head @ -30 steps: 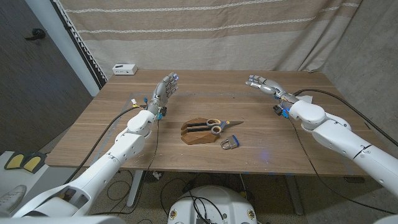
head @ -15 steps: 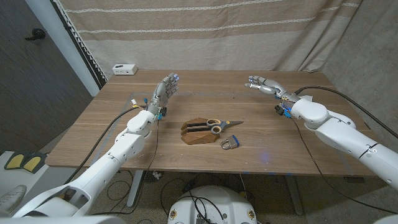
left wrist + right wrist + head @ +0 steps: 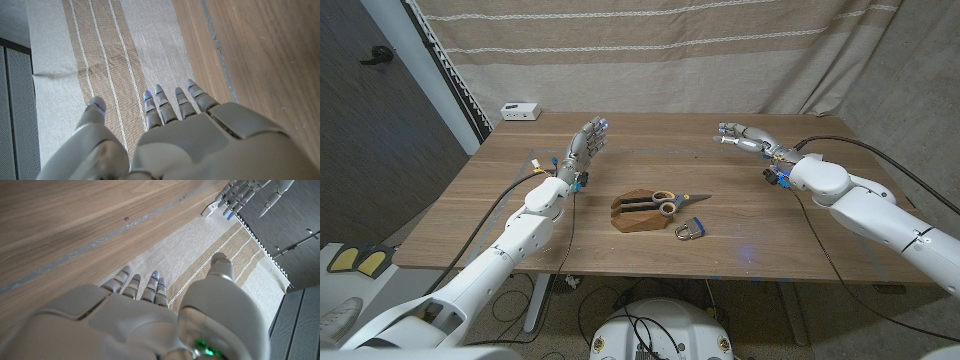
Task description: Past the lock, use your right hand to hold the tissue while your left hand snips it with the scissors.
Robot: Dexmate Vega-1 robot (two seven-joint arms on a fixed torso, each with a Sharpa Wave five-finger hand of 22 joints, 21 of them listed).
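Scissors (image 3: 673, 202) with pale ring handles lie across a brown wooden block (image 3: 632, 219) at the table's middle, blades pointing to the robot's right. A small padlock (image 3: 688, 231) with a blue body lies just in front of them. My left hand (image 3: 586, 141) is raised over the table's back left, fingers apart and holding nothing; its back and fingers (image 3: 170, 131) face the striped curtain. My right hand (image 3: 741, 134) hovers at the back right, fingers stretched out and holding nothing, also seen as my right hand (image 3: 142, 311) from its wrist. Both hands are well apart from the scissors.
A small white box (image 3: 520, 111) sits at the wooden table's (image 3: 770, 230) back left corner, seen too as the white box (image 3: 210, 210) from the right wrist. A striped curtain (image 3: 650, 50) hangs close behind. Black cables trail along both arms.
My right forearm has shifted slightly to the right and up; its hand has barely moved. The left arm, scissors and lock are unchanged.
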